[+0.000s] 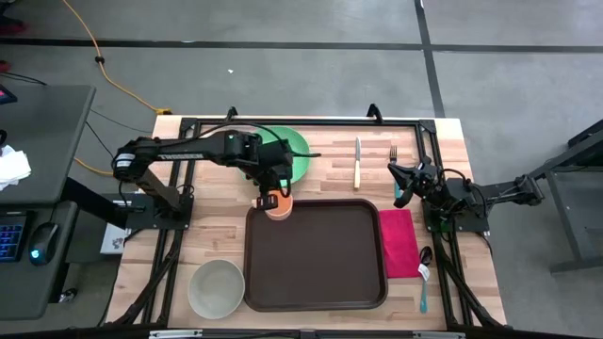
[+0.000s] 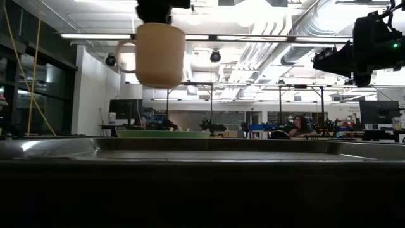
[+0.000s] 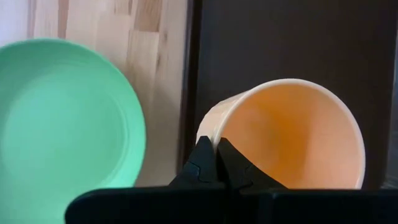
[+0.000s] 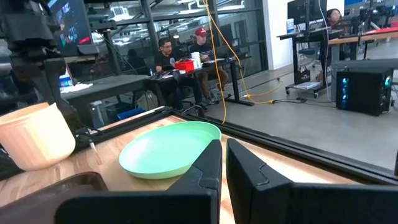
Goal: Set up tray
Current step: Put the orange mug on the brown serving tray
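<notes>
A: Where is the tray (image 1: pixel 316 254) found?

B: It is laid flat on the wooden table (image 1: pixel 217 235), toward the near edge and about midway between the left and right edges. A pale green bowl (image 1: pixel 216 287) is set just beside it near the near-left corner, and a pink napkin (image 1: pixel 398 242) lies against its right rim.

A: What is held by the left end effector (image 1: pixel 268 191)?

B: A peach cup (image 1: pixel 279 206) is pinched by its rim, the fingers (image 3: pixel 208 163) being closed tight on the wall. The cup is carried clear of the table, over the tray's far-left corner. A green plate (image 1: pixel 290 153) is seen just beyond it, toward the far edge.

A: And the right end effector (image 1: pixel 400 185)?

B: It is closed with nothing in it, and is raised over the right part of the table, near a fork (image 1: pixel 393 153) and a knife (image 1: pixel 357 162). A spoon (image 1: pixel 424 277) is placed near the right edge, beside the napkin.
</notes>
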Available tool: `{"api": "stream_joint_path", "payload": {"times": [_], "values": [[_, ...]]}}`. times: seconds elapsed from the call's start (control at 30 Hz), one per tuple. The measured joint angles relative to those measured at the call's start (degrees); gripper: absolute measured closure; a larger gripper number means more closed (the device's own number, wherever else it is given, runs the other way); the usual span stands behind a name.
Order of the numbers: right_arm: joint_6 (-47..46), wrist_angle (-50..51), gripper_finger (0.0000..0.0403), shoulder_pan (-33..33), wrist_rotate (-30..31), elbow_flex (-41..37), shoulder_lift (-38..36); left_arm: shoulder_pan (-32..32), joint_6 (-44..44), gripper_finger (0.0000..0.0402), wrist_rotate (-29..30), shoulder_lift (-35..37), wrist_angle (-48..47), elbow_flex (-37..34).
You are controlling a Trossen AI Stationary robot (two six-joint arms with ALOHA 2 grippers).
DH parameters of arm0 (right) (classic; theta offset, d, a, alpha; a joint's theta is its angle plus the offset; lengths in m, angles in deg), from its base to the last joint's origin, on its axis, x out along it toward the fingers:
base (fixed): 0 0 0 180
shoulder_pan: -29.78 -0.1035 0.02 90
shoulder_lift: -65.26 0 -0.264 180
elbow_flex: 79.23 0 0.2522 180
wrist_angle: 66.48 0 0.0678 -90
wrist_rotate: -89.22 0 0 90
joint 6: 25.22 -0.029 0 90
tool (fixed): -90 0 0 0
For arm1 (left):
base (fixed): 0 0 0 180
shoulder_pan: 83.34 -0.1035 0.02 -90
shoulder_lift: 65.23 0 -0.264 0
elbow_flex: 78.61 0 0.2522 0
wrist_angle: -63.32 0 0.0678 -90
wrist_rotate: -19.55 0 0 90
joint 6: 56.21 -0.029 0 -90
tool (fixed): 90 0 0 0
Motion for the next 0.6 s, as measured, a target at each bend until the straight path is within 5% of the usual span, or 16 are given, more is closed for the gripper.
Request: {"api": "stream_joint_path", "payload": {"times": [0.6], "values": [[-0.50, -0.04, 0.0402, -0.02, 0.00, 0.00, 0.02, 4.83, 4.29, 0.0390, 1.67, 7.05, 3.58, -10.68]]}}
